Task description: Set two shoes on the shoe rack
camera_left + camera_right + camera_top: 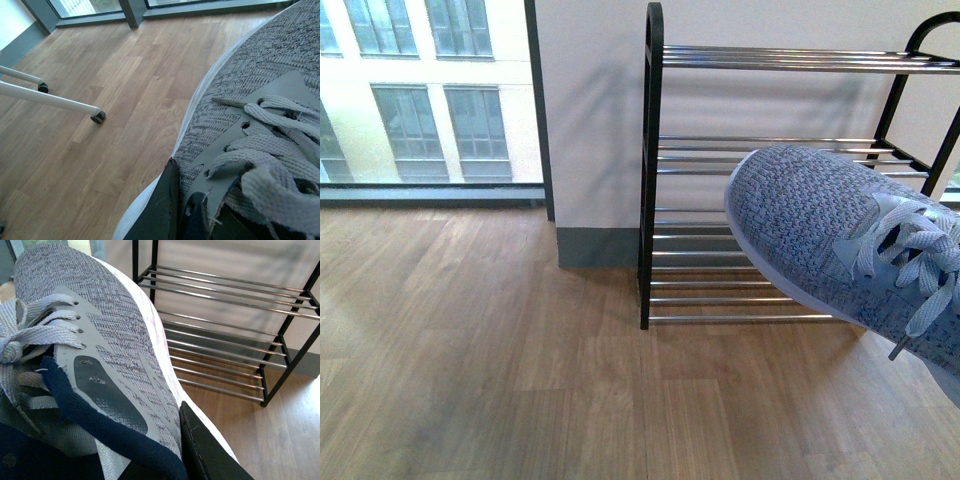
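Right gripper [172, 440] pinches the side wall of the shoe [110, 340] close to its navy collar. One black finger [205, 455] lies flat against the outside of the grey knit, and the other is hidden (probably inside the shoe, though I cannot see it). In the front view this sneaker hangs clear of the wooden floor [520, 380] at the right edge. Its toe is raised and turned to the left, and it overlaps the lower tiers of the shoe rack [651, 150]. Whether it touches the silver rods I cannot tell. The rack stands against a white wall [590, 120].

Left gripper [182, 200] clamps the same shoe from the other side, with a dark finger [162, 210] pressed on its outer side beside the laces. The partner finger is out of sight. That shoe is held above the floor, well apart from two white legs [50, 99] on small castors.
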You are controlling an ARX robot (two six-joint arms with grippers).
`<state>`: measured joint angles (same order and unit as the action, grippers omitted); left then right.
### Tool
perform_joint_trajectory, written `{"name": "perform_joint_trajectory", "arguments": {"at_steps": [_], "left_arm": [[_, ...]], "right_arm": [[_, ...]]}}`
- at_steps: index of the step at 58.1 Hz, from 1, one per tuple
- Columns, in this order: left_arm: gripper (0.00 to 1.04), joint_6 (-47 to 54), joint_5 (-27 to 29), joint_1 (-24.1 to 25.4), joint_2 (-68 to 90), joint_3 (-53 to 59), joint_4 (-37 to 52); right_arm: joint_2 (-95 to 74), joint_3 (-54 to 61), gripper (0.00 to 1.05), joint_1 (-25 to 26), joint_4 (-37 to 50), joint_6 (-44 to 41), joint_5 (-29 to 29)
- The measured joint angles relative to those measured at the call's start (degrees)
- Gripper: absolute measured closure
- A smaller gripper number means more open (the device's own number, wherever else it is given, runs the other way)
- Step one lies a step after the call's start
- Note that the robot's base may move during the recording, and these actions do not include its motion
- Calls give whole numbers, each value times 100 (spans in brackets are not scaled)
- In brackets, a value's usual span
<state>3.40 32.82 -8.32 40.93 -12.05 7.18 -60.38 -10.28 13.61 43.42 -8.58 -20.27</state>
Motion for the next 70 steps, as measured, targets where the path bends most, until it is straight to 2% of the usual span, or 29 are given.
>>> {"name": "perform_joint_trajectory", "arguments": {"at_steps": [50, 70], "left_arm": [[103, 2, -151, -26, 0, 2, -2], [103, 2, -59, -15, -2, 4, -2]], "right_arm": [[2, 31, 101, 66, -2, -2, 188], [2, 35, 101, 39, -4, -2, 52]]}}
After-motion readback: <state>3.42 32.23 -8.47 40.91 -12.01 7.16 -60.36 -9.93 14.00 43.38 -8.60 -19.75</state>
